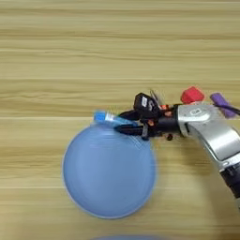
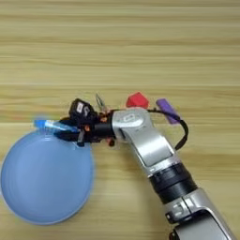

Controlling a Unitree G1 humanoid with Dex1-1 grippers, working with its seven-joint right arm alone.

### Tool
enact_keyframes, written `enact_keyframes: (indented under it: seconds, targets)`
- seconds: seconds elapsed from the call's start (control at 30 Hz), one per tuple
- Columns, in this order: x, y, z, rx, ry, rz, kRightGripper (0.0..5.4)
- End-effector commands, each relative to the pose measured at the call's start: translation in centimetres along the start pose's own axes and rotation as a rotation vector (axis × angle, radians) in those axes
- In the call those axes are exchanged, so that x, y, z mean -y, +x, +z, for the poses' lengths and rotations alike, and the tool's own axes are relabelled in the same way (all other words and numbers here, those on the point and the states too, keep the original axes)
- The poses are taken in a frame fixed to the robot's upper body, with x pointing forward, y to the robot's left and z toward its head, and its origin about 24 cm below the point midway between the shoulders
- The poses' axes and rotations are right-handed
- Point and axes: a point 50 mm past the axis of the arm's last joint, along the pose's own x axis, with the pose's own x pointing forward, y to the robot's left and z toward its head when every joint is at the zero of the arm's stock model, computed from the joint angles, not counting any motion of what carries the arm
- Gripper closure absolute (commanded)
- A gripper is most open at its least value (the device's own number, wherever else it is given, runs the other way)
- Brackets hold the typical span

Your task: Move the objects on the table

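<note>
Right gripper (image 1: 123, 123) reaches left across the bench (image 1: 70, 56) — jaws closed on the blue glue-stick tube (image 1: 107, 117), held over the far rim of the light-blue plate (image 1: 108, 171). Red cube (image 1: 192, 95) and purple block (image 1: 221, 101) lie side by side, right of the plate, beyond the forearm.

Likely a robot lab tabletop, bare light wooden table (image 1: 70, 56), setting beyond it unseen
</note>
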Motion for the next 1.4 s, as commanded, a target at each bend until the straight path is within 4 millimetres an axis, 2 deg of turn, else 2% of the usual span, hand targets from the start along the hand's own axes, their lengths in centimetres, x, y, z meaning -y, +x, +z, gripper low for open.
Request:
enact_keyframes:
  seconds: [0.03,0.27,0.53,0.7,1.03,1.4]
  targets:
    - [2.5,-1.3,4.4,0.115,-0.097,-0.136,4.0]
    - [5.7,-2.6,4.6,0.093,-0.053,-0.347,4.0]
    - [8.3,-4.3,3.3,0.009,-0.035,-0.519,4.0]
    - [10.0,-5.5,1.5,-0.087,0.019,-0.644,4.0]
    - [11.3,-6.1,-0.9,-0.164,0.092,-0.735,4.0]
    - [11.4,-5.8,-1.9,-0.187,0.119,-0.725,4.0]
